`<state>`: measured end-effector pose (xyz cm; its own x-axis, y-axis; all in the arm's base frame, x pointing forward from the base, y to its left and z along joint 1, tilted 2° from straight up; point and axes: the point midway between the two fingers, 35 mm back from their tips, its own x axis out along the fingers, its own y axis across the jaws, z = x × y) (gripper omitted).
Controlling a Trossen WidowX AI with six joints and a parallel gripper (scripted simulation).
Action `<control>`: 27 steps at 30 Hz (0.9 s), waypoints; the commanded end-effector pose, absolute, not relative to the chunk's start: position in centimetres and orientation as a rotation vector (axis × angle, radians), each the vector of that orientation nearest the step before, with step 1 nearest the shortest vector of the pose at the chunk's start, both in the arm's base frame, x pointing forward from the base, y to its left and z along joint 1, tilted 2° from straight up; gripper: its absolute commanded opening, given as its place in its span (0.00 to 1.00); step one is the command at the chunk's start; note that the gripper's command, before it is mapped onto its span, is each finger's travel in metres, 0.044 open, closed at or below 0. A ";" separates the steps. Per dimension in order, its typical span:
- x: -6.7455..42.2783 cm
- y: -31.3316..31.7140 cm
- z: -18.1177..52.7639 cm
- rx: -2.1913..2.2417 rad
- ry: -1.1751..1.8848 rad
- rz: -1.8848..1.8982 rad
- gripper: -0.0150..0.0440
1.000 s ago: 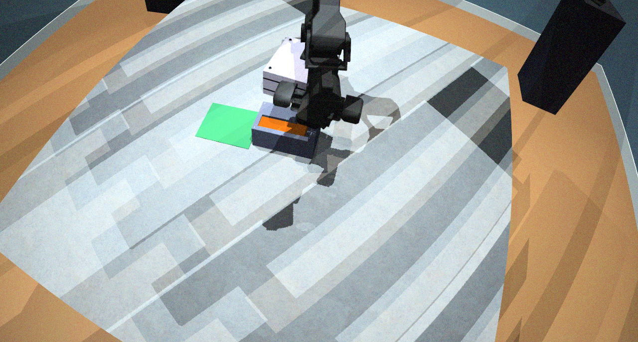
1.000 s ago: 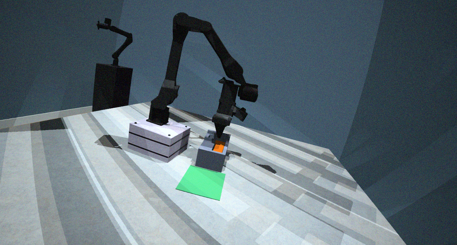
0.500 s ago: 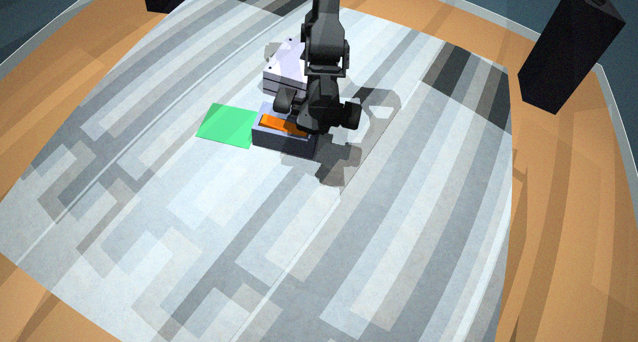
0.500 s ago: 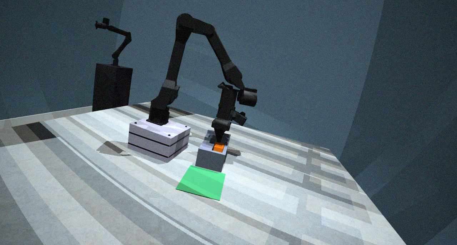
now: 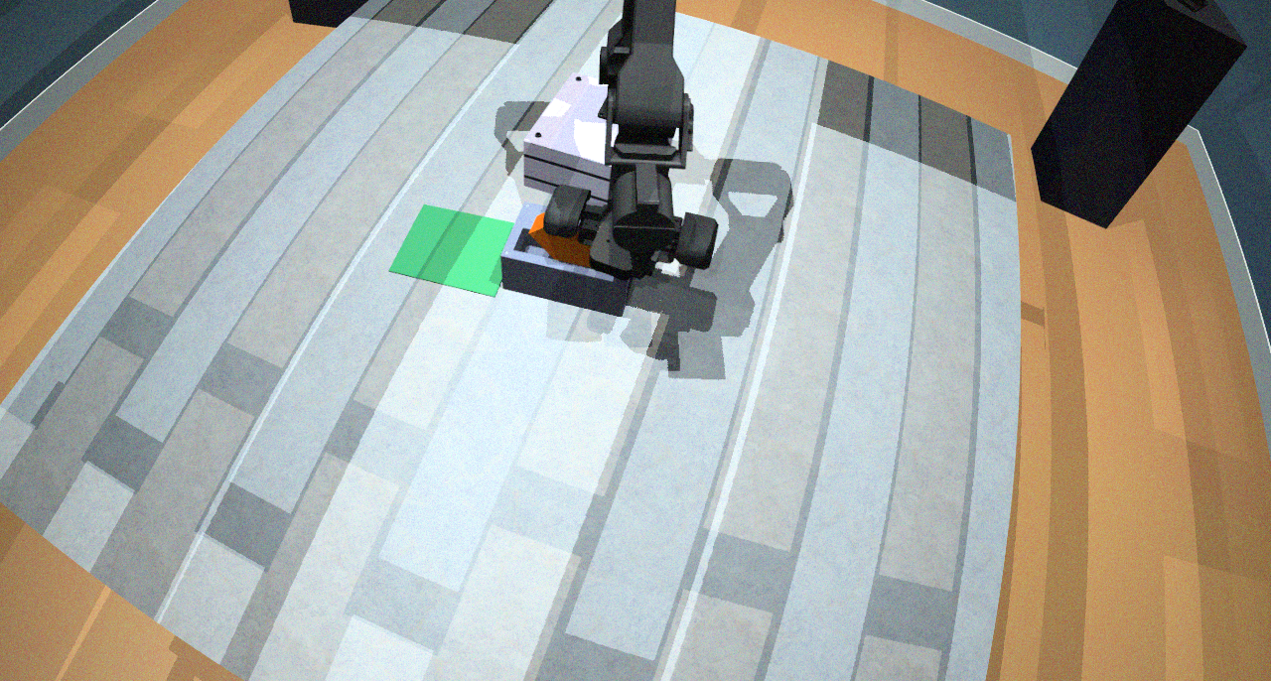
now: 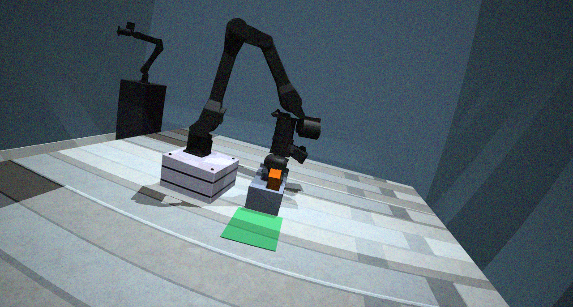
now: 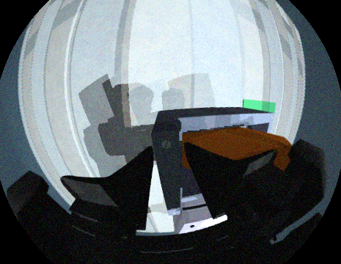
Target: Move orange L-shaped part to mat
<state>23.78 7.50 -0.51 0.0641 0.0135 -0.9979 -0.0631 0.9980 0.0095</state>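
The orange L-shaped part (image 5: 559,243) (image 6: 275,178) (image 7: 234,144) is tilted in the grey tray (image 5: 550,281) (image 6: 262,199) (image 7: 214,119). Its end nearest the green mat (image 5: 449,248) (image 6: 252,229) (image 7: 259,105) stands up out of the pocket. My gripper (image 6: 273,164) (image 7: 169,148) points straight down onto the tray's far end, over the part's low end. Its fingers stand partly apart with nothing held between them. The fingertips and the part's low end are hidden by the wrist in the top view. The mat lies flat against the tray's side and is bare.
The arm's white pedestal (image 5: 559,135) (image 6: 198,172) stands right behind the tray. A tall black pillar (image 5: 1128,90) stands at the far right, and another (image 6: 140,108) with a small arm on top stands at the back.
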 end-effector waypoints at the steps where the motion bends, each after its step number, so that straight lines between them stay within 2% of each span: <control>1: 23.6 7.4 -0.8 -0.046 1.513 0.057 0.56; 27: 23.6 8.5 1.4 -0.045 1.512 0.058 0.56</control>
